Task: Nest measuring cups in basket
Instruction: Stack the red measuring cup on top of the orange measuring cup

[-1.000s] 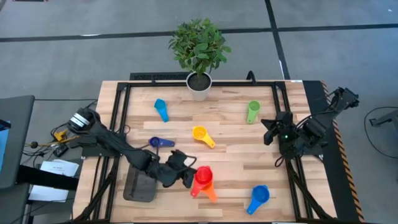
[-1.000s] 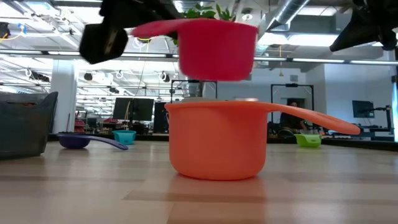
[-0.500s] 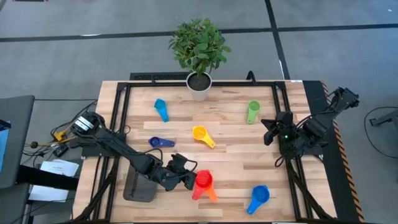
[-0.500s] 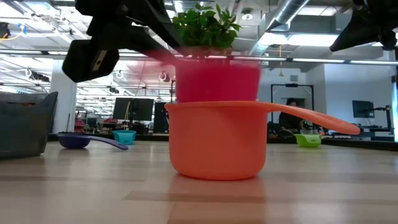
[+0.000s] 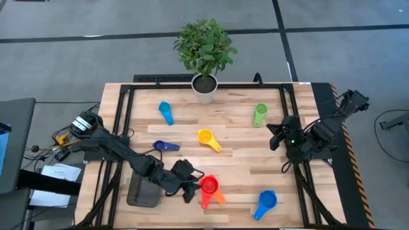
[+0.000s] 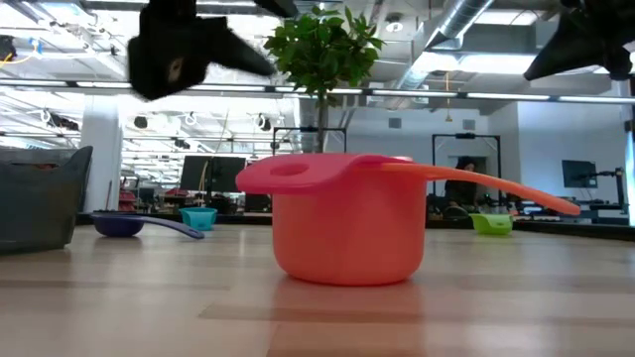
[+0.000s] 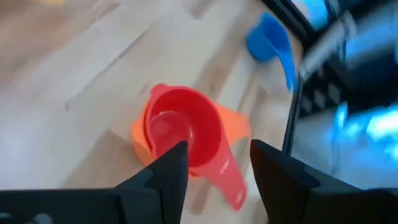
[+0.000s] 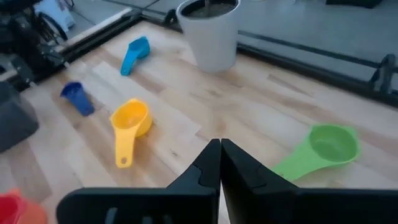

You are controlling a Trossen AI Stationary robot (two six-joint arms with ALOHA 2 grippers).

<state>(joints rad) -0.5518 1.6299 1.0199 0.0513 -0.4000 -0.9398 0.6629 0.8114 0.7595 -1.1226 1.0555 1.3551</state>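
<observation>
Seven measuring cups lie on the wooden surface (image 5: 243,163), and two of them are already nested: the red cup (image 5: 209,186) sits inside the orange cup (image 5: 217,196), their handles pointing in different directions. The left gripper (image 5: 190,190) hangs just beside that pair on the basket side, above the surface, with its fingers (image 7: 163,171) spread apart and holding nothing; in the left wrist view the red cup shows just ahead of the gap between them. The dark grey basket (image 5: 142,192) sits on the far side of the left gripper from the nested pair, partly under the left arm, and nothing can be seen inside it.

The dark blue cup (image 5: 163,146) lies near the left gripper, toward the plant side of the surface. The yellow cup (image 5: 207,138) lies between the two grippers, and the light blue cup (image 5: 165,112) is farther off, near the white plant pot (image 5: 204,88). The medium blue cup (image 5: 265,202) lies well beyond the nested pair from the left gripper, near the front edge.

The right gripper (image 5: 273,135) waits above the right side of the surface with its fingers (image 8: 205,171) pressed together, empty. The green cup (image 5: 259,114) lies near it, toward the back of the surface.
</observation>
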